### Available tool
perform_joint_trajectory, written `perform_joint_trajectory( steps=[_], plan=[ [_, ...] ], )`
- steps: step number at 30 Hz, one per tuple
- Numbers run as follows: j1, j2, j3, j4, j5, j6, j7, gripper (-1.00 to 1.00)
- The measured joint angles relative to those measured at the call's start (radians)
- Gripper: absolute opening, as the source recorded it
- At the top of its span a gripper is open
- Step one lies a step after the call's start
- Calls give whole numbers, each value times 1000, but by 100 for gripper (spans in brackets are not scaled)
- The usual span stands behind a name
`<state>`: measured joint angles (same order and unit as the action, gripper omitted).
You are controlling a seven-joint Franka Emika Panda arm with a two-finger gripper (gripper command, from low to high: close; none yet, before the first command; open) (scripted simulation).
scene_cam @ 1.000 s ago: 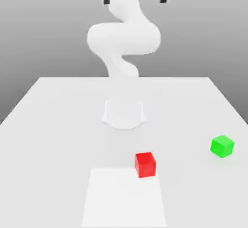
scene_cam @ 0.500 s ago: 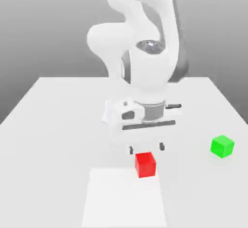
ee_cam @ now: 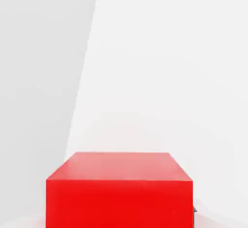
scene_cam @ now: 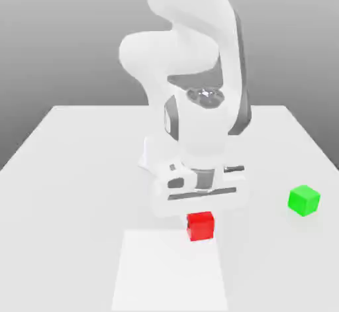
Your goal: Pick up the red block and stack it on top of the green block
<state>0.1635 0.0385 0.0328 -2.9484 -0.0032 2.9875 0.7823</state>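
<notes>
Tool [scene_cam: 200, 227] down at red block [scene_cam: 200, 226], right of centre in lower half of exterior view; closed on block, one finger at each side, grip about as wide as block. Block at far edge of white patch [scene_cam: 169, 274], lower centre of frame; whether it touches surface [scene_cam: 66, 205], cannot tell. Green block [scene_cam: 304, 200] on surface at right side of exterior view, well apart from red one, nothing on top. White arm [scene_cam: 198, 118] reaches down from upper centre. In hand view, red block fills lower middle of frame
</notes>
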Motion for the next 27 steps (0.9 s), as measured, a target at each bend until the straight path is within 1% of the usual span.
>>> perform_joint_trajectory(
  steps=[4, 5, 10, 17, 19, 21, 23, 24, 27],
  plan=[
    [2, -142, 3, -20, 16, -122, -10, -100],
    [20, -160, 13, -16, 18, -145, -25, -100],
    [192, -169, 120, 54, 34, -221, -166, -100],
    [434, -154, 300, 160, 79, -310, -388, -100],
    [476, -102, 335, 184, 52, -284, -405, -100],
    [481, -32, 338, 192, -11, -226, -370, -100],
    [494, 43, 305, 197, -91, -161, -314, -100],
    [505, 75, 286, 199, -127, -134, -289, 100],
    [505, 75, 286, 199, -127, -134, -289, 100]
  ],
)
